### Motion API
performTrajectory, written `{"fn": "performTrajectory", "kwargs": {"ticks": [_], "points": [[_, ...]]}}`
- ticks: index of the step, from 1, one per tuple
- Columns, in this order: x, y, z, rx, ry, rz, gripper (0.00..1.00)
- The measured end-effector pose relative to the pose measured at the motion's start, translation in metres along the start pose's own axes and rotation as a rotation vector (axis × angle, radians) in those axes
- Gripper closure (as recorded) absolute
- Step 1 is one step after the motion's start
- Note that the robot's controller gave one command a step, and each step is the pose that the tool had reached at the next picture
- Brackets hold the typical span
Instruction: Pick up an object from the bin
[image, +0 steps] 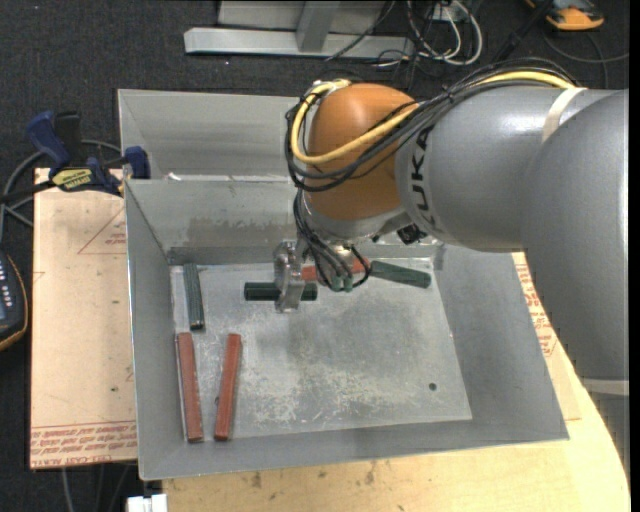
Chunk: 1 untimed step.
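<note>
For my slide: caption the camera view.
Gripper over a dark green bar; two red sticks lie lower left.

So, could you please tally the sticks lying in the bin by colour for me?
Red-brown sticks: 2
Grey stick: 1
Dark green sticks: 2
Total: 5
A reddish bit by the gripper is too hidden to count.

Your KUKA arm reaches in from the right, gripper pointed down.
You see the grey arm sweep across from the right edge, its orange wrist cover rounded toward the camera, with yellow and black cables looped over it. Beneath that cover the small metal gripper hangs low, just left of the wrist's centre.
</note>
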<state>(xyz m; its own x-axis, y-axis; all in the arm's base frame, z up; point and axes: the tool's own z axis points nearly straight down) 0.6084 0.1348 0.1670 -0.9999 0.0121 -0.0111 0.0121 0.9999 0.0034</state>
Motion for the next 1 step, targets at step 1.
{"fn": "performTrajectory", "kwargs": {"ticks": [1], "points": [[0.0086, -0.0006, -0.0749, 0.000, 0.000, -0.022, 1.00]]}}
